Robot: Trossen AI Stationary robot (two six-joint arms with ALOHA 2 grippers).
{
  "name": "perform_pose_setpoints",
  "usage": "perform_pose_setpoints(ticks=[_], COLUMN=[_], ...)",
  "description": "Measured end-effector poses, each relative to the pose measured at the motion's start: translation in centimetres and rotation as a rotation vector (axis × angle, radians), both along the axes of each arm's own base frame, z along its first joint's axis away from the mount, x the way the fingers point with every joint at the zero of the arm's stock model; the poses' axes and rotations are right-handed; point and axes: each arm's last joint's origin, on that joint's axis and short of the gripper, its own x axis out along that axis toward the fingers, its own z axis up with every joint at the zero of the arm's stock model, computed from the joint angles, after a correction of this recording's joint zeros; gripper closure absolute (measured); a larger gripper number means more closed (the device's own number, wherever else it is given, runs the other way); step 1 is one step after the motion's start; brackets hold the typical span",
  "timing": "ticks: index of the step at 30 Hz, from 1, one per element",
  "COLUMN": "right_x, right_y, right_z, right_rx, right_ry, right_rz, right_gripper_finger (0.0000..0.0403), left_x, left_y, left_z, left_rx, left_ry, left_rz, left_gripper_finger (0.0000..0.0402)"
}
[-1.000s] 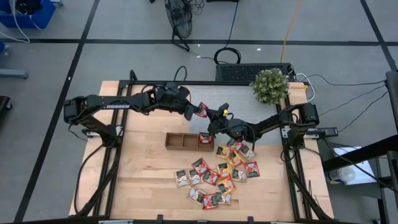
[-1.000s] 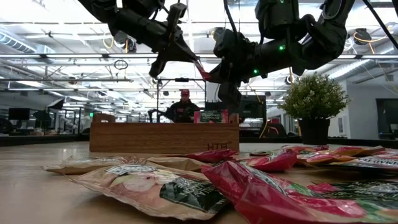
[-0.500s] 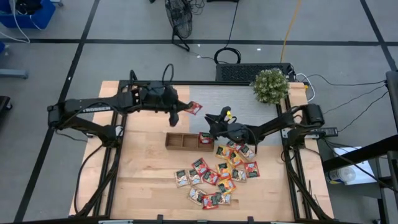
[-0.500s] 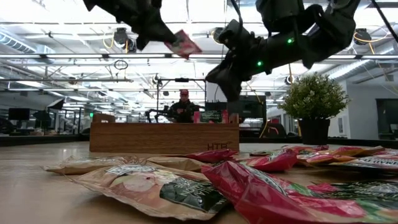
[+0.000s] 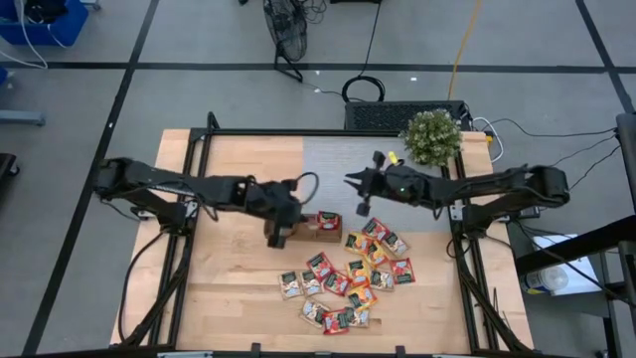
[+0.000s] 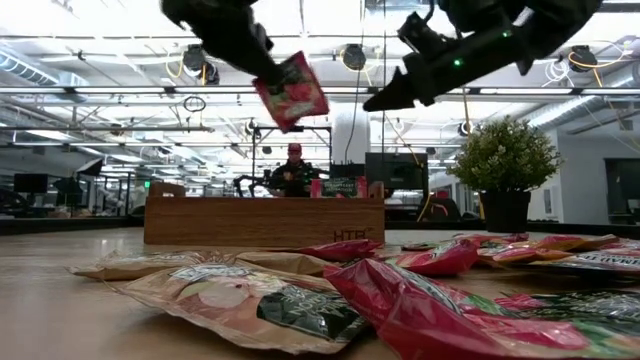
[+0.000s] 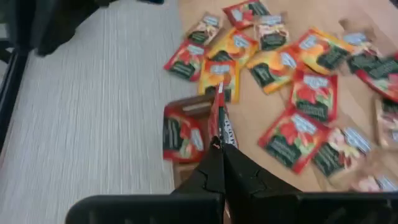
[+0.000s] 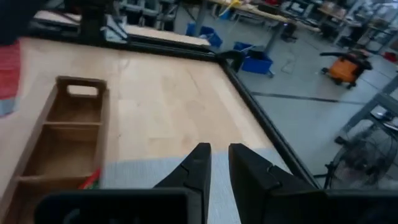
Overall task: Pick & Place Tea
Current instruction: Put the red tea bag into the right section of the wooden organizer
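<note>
Your left gripper (image 5: 283,221) is clamped on a red tea sachet (image 5: 295,216), directly above the wooden tray (image 5: 320,234), whose end compartment already holds sachets. Your right gripper (image 5: 355,181) hangs nearby, empty, jaws slightly apart. Low down, you see the held sachet (image 6: 291,92) hanging high over the tray (image 6: 264,221), loose sachets (image 6: 420,300) lying below. From the left wrist, your fingers (image 7: 217,171) pinch the sachet (image 7: 221,121) edge-on. The right wrist shows its fingers (image 8: 194,165) parted over the grey mat.
</note>
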Motion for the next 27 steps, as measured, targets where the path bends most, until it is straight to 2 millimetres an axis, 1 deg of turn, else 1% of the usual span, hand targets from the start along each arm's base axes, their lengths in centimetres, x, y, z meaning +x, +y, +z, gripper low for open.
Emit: perform_pose_setpoints(ticks=[2,4,6,8,10,11,14,16,20,27], right_x=[-0.4,-0.8,-1.0,-1.3,-1.5,-1.5,-1.7,-1.7,-1.9,-1.9], right_y=[-0.3,-0.3,-0.3,-0.3,-0.2,-0.2,-0.2,-0.2,-0.2,-0.2], right_z=[-0.3,-1.0,-1.4,-1.9,-2.2,-2.3,-2.6,-2.7,-2.9,-3.0], right_rx=[0.01,0.017,0.02,0.022,0.023,0.023,0.024,0.024,0.008,0.003], right_ry=[-0.038,-0.052,-0.073,-0.077,-0.072,-0.07,-0.063,-0.058,-0.045,-0.035], right_rz=[-0.015,-0.022,-0.025,-0.025,-0.024,-0.025,-0.025,-0.025,-0.02,-0.018], right_gripper_finger=[0.0358,0.0358,0.0358,0.0358,0.0358,0.0358,0.0358,0.0358,0.0358,0.0358], left_x=[0.9,2.5,3.8,5.4,6.8,7.6,9.0,9.6,10.2,10.5], left_y=[0.0,-0.2,-0.4,-0.4,-0.2,-0.2,0.1,0.3,0.8,0.8], left_z=[0.0,0.1,-0.2,-0.9,-1.5,-2.0,-3.2,-3.2,-3.2,-3.1], left_rx=[0.011,0.027,0.056,0.106,0.155,0.171,0.199,0.205,0.182,0.136], left_ry=[0.053,0.104,0.211,0.311,0.368,0.388,0.421,0.419,0.395,0.364], left_rz=[0.024,0.022,0.0,-0.022,-0.04,-0.053,-0.089,-0.094,-0.068,-0.039], left_gripper_finger=[0.0401,0.0401,0.0401,0.0401,0.0401,0.0401,0.0401,0.0401,0.0401,0.0401])
